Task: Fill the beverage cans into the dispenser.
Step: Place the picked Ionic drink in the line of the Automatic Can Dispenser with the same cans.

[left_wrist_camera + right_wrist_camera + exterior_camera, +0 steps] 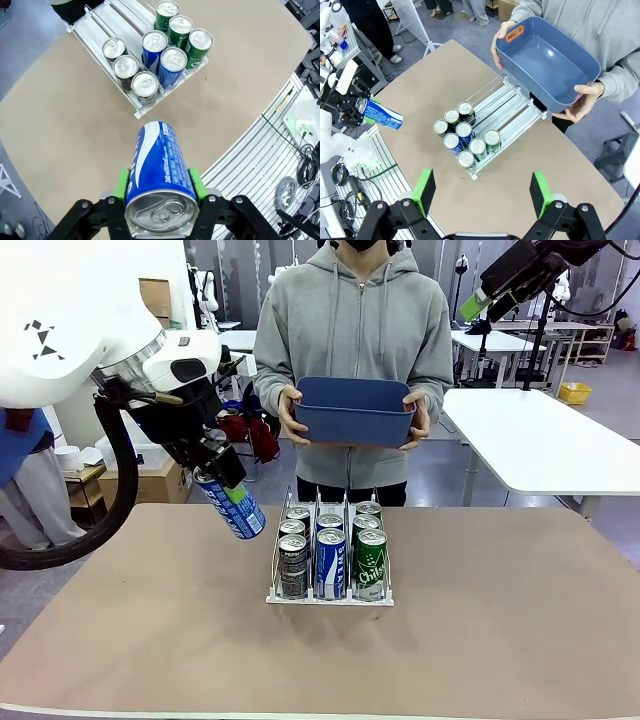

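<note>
Left gripper (222, 480): the black two-finger gripper with green pads is clamped on a blue-and-white aluminium drink can (232, 504), high above the brown tabletop (150, 620), to the left of the rack in the front view. In its own wrist view the pads (121, 183) press both sides of the can, silver top toward the camera.
Held can: tilted, its lower end slanting toward the rack, apart from the rack and the table.
Right gripper (482, 190): jaws spread wide, nothing between the green pads; it hangs high over the table, looking down on the rack. In the front view it sits at the upper right.
Dispenser (330, 597): a small silvery-white rack with white wire dividers, three lanes, standing mid-table.
Cans in the rack: eight, upright, crowded at the front end nearest the robot. Left lane holds three dark cans (293, 566), middle lane two blue-and-white cans (330, 563), right lane three green cans (371, 560). The rear parts of the lanes lie bare.
Person: stands at the far edge in a grey hoodie, both hands holding a blue rectangular plastic bin (355, 410) at waist height, above and behind the rack; no cans show inside it in the right wrist view.
</note>
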Controlling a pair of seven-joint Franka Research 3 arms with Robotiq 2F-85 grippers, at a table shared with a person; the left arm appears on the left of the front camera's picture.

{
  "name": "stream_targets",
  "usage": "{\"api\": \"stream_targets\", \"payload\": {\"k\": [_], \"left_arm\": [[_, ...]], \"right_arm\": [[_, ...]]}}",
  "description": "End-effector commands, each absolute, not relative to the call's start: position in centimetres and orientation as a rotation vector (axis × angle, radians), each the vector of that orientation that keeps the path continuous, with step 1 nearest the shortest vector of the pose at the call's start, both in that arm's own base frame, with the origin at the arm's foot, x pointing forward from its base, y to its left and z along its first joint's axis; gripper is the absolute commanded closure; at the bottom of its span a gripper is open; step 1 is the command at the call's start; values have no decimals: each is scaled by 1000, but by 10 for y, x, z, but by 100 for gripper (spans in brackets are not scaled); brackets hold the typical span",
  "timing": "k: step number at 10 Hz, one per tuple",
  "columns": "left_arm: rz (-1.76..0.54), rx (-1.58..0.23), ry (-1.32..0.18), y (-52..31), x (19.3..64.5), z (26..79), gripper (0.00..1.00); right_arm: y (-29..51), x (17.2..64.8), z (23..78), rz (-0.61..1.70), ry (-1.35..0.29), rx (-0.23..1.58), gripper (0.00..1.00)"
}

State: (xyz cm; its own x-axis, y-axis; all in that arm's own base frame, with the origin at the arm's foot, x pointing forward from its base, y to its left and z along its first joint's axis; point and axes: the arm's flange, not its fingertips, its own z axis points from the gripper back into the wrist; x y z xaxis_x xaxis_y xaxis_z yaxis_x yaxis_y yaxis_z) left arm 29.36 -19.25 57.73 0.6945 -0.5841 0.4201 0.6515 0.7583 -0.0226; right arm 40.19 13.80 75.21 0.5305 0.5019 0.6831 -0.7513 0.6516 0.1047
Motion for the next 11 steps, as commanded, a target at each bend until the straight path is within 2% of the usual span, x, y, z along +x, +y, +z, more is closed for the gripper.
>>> {"api": "stream_targets", "payload": {"k": [1, 5, 6, 8, 11], "left_arm": [[-640, -152, -436, -190, 301, 579, 43], [-665, -168, -411, -189, 298, 577, 43], [-588, -160, -410, -205, 290, 569, 43], [-579, -133, -471, -228, 264, 557, 43], [-744, -168, -530, -267, 244, 530, 43]], "right_arm": [[138, 401, 751, 776, -664, 418, 0], [138, 401, 751, 776, -664, 418, 0], [138, 401, 751, 776, -664, 418, 0], [138, 401, 751, 776, -664, 418, 0], [138, 401, 751, 776, -664, 418, 0]]}}
